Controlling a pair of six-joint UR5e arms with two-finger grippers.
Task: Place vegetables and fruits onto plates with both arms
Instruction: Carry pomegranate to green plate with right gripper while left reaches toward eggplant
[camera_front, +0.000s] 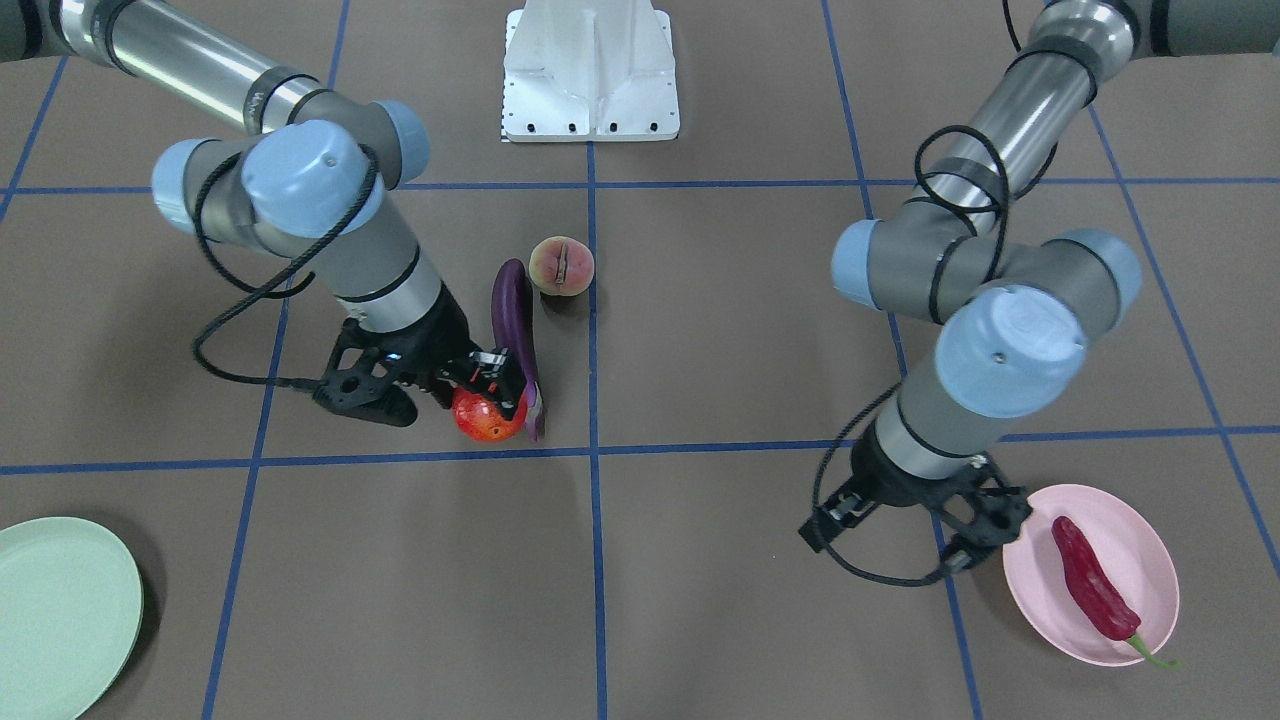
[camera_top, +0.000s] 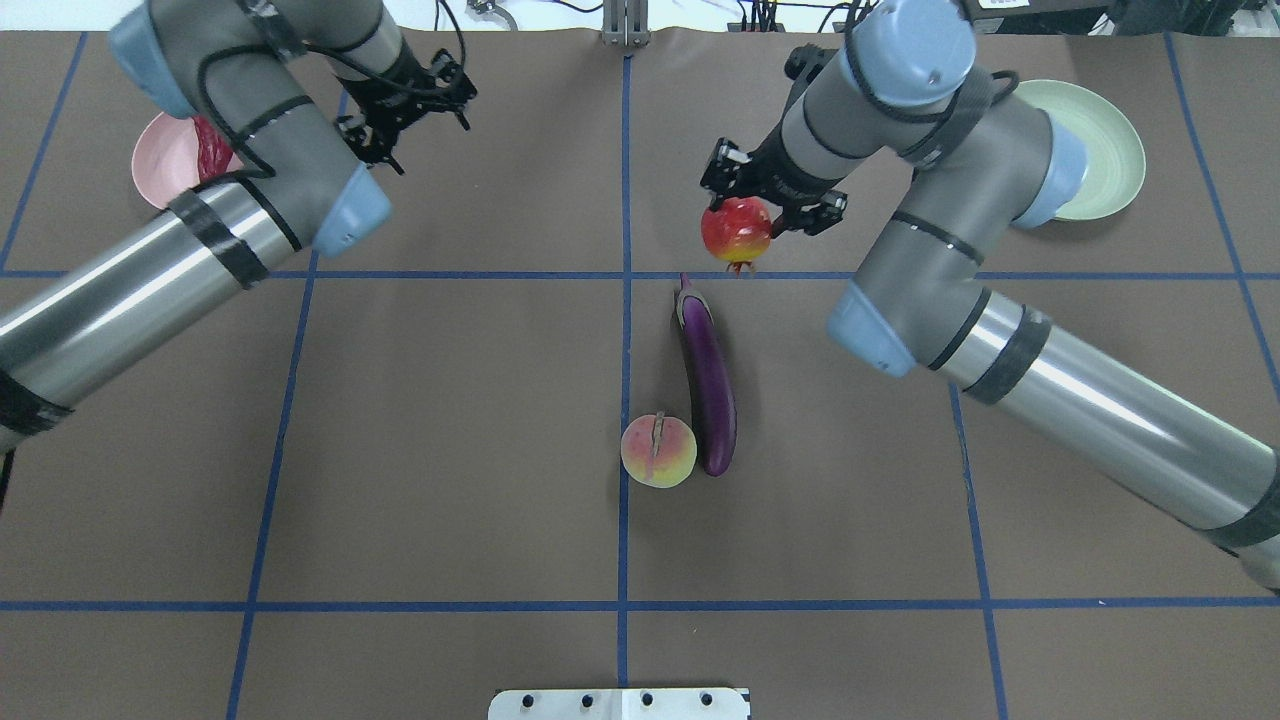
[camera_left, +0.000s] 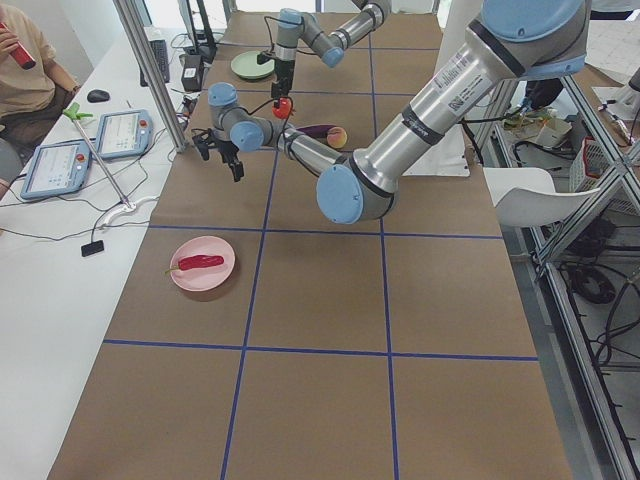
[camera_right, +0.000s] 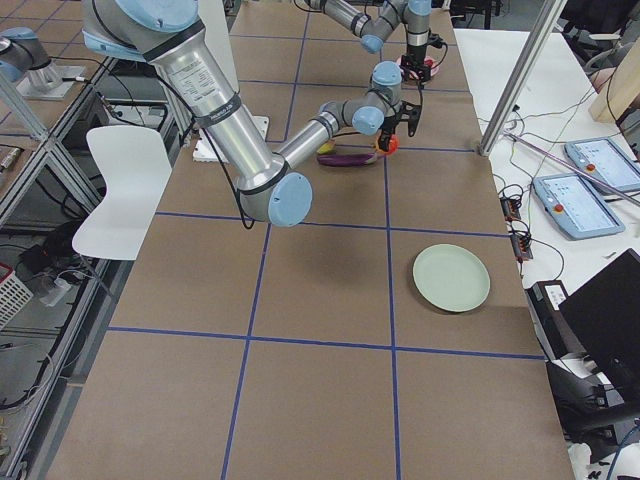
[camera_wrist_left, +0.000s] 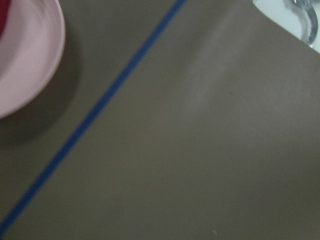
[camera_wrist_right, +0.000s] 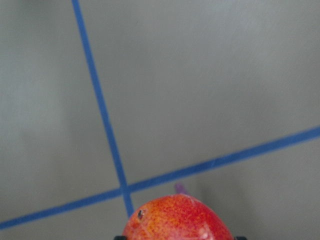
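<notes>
The right gripper (camera_top: 750, 212) clamps the red-orange pomegranate (camera_top: 736, 232) at upper centre, just beyond the eggplant's (camera_top: 707, 380) tip. The green plate (camera_top: 1105, 150) sits at the upper-right edge. The left gripper (camera_top: 412, 115) is spread wide and empty at upper left, beside the pink plate (camera_top: 160, 165).

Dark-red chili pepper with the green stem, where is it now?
The dark-red chili pepper lies on the pale pink round plate, at the lower right of the front-facing view, on the robot's left side.
</notes>
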